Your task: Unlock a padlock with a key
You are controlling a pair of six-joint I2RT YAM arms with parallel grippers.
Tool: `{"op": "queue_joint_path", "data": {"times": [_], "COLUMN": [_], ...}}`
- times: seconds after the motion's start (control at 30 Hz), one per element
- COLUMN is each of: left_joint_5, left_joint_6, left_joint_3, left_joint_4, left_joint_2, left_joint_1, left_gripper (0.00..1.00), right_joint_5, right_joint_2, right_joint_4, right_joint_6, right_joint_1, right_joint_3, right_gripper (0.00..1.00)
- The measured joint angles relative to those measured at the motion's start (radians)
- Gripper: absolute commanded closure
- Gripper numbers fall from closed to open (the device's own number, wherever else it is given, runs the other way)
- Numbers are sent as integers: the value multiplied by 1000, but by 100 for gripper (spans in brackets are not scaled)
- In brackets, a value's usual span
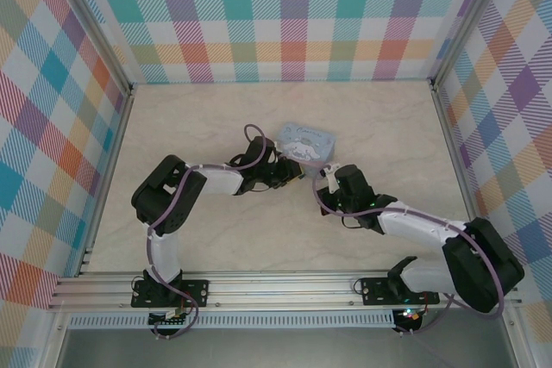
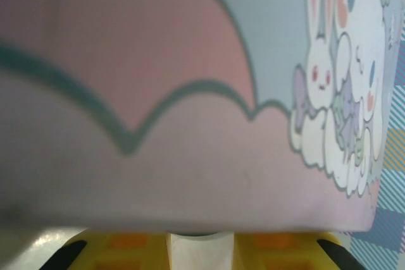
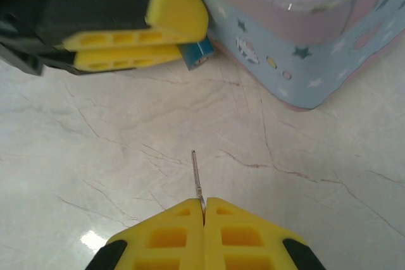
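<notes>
We start at the left, where the left tool (image 3: 183, 47) reaches in toward the middle of the surface (image 3: 95, 156), a little nearer its far edge than the near one. In the right wrist view its yellow pads are pressed together, with a small blue corner poking out at their tip. We take that to be the padlock (image 3: 197, 52), pinched and mostly buried between the pads. We cannot see the shackle or the keyhole.

Just beside the padlock, toward the far right corner, stands the cartoon tin (image 3: 304, 42). It sits so close to the left wrist camera that its printed side looms blurred there.

Further right, the right tool (image 3: 204, 210) has its fingers squeezed together on the key (image 3: 196, 175). The key is a thin dark sliver sticking out edge-on over bare surface. It points toward the padlock but is well apart from it.

We see several ways this could go wrong:
- **Blocked keyway:** we cannot tell which way the keyhole faces, so the key may meet the lock body or the left pads instead.
- **Key twisting:** it is gripped only at its head, so a slightly off-line push could turn it in the pads or flick it out.
- **Padlock slipping:** with so little of it exposed, pressure from the key could push it deeper or squeeze it free.
- **Nudging the tin:** it stands close enough that a sideways correction by either arm could shove it.
</notes>
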Motion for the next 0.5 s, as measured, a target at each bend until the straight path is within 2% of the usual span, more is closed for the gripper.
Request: {"op": "queue_joint_path", "data": {"times": [0.23, 0.5], "left_joint_5": [12, 11], "left_joint_6": [-40, -49], "left_joint_3": [2, 3], "left_joint_4": [-2, -37], "left_joint_2": [-6, -21], "left_joint_1": [0, 0], "left_gripper": [78, 79], "right_joint_5": [45, 63], "right_joint_2": [88, 106], "right_joint_4": [47, 113], "right_joint_6": [-14, -14], "right_joint_1": [24, 25], "right_joint_3": [2, 8], "right_gripper": [99, 99]}}
